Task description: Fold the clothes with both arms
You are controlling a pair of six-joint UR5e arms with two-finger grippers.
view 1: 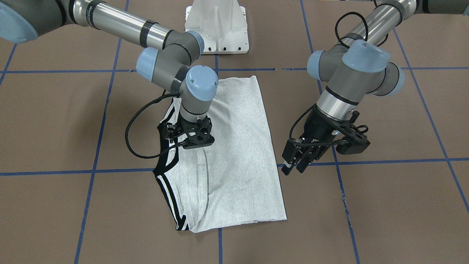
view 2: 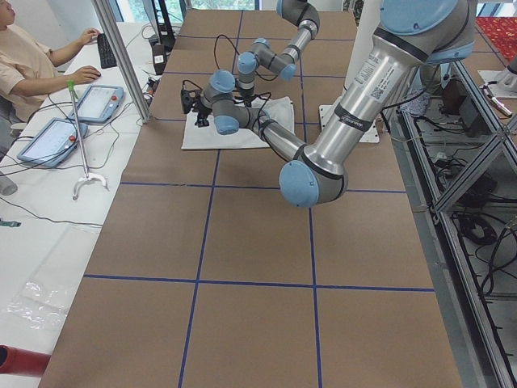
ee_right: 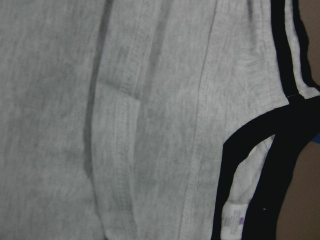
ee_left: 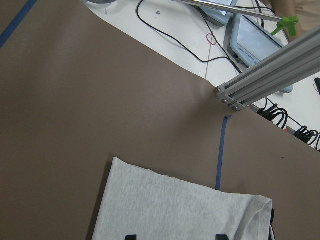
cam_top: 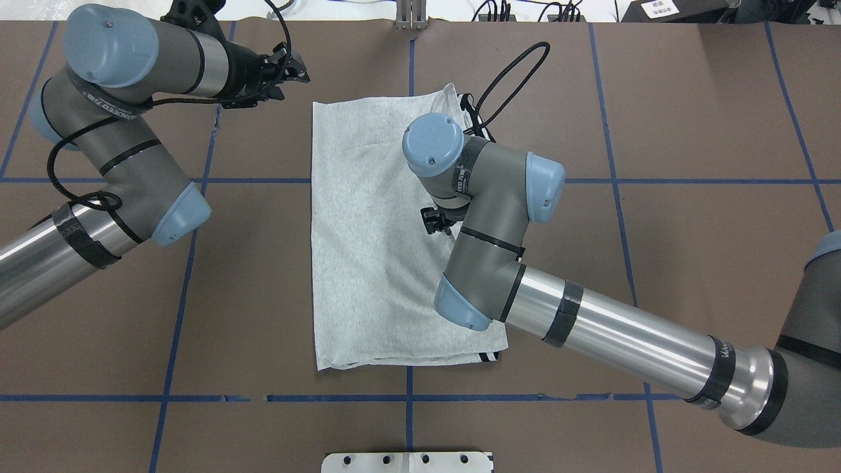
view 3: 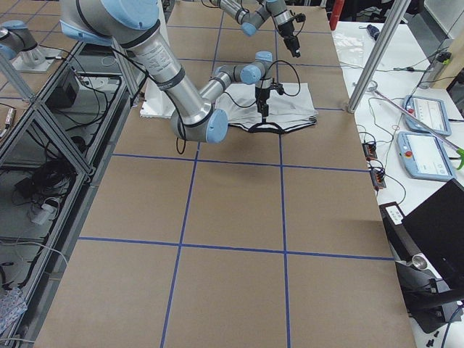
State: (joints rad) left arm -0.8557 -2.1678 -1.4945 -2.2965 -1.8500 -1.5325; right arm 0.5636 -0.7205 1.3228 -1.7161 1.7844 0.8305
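Lying beneath right gripper (view 1: pixel 192 141), T-shirt (view 1: pixel 238 154) clear of left gripper (view 1: pixel 295 164)

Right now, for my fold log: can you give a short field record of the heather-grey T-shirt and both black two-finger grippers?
Garment: light heather-grey T-shirt, folded lengthwise into a long rectangle, no print showing
Surface: brown table with a blue tape grid
Right gripper: black two-finger gripper pointing down over the shirt near its black neckband; fingers hidden
Left gripper: black two-finger gripper off the shirt, over bare table, open
Striped sleeve hem: along the shirt's edge on the robot's right
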